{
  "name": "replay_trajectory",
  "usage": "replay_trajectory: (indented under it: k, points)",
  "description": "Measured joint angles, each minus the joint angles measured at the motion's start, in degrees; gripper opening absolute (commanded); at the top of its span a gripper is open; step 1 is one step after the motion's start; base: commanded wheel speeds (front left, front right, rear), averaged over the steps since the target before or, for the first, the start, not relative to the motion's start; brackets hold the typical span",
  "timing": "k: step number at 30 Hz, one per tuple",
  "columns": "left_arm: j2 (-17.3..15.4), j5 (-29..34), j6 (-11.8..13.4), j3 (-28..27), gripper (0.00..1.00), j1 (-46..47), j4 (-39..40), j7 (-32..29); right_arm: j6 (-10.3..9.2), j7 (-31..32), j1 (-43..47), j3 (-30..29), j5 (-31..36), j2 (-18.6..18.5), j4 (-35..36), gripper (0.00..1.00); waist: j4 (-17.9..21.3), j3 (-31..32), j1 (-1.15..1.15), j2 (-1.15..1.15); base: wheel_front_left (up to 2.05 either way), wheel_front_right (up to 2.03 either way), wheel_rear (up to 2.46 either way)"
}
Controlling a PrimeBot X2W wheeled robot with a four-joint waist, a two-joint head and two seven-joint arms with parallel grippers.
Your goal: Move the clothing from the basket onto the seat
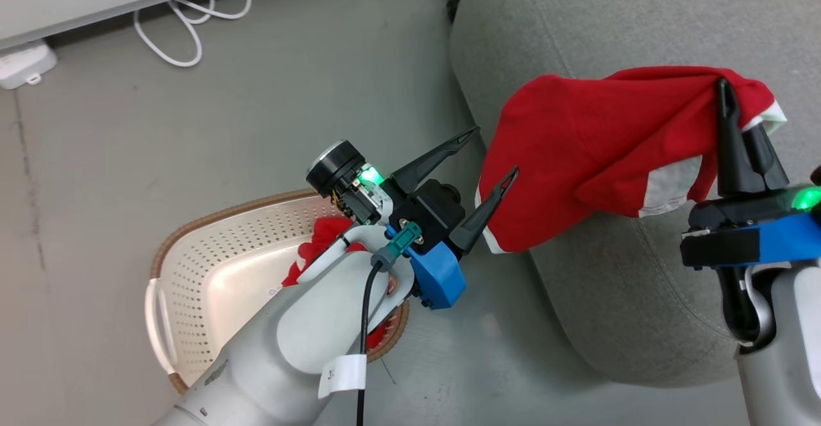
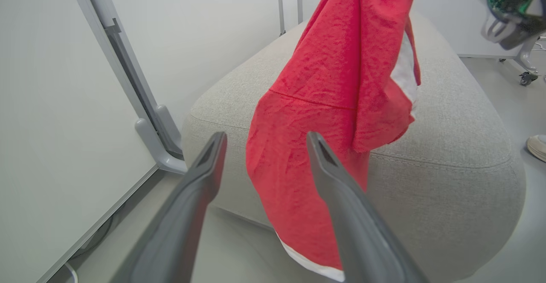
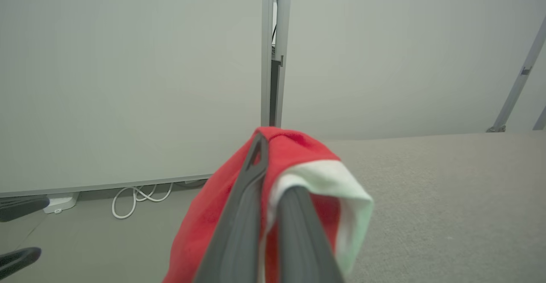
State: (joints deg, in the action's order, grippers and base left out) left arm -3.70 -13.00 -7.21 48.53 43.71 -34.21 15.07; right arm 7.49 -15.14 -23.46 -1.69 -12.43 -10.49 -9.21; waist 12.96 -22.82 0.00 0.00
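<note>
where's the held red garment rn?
Head view, right side: the garment hangs from the shut right pincer over the grey seat. Its lower end is beside the tips of the open left pincer.

Grey floor (image 1: 288, 92) with cream basket (image 1: 192, 265), grey seat (image 1: 609, 285) and looped white cable (image 1: 186, 28).
</note>
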Motion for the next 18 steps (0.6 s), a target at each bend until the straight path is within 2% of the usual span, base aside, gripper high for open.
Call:
replay_trajectory:
  k: [8, 18]
  points:
    - [0.08, -0.21, -0.18, 2.32, 1.0, 0.35, 0.12, 0.0, 0.0, 0.0, 3.32, -4.01, 0.75, 1.27, 1.46, 0.0, 2.75, -1.51, 0.0, 0.0, 0.0, 0.0, 0.0]
    - [0.19, -0.6, -0.19, 3.05, 1.0, 0.36, 0.96, 0.0, 0.0, 0.0, 3.71, -3.85, 1.76, 1.78, 1.86, 0.0, 3.03, -1.52, 0.0, 0.0, 0.0, 0.0, 0.0]
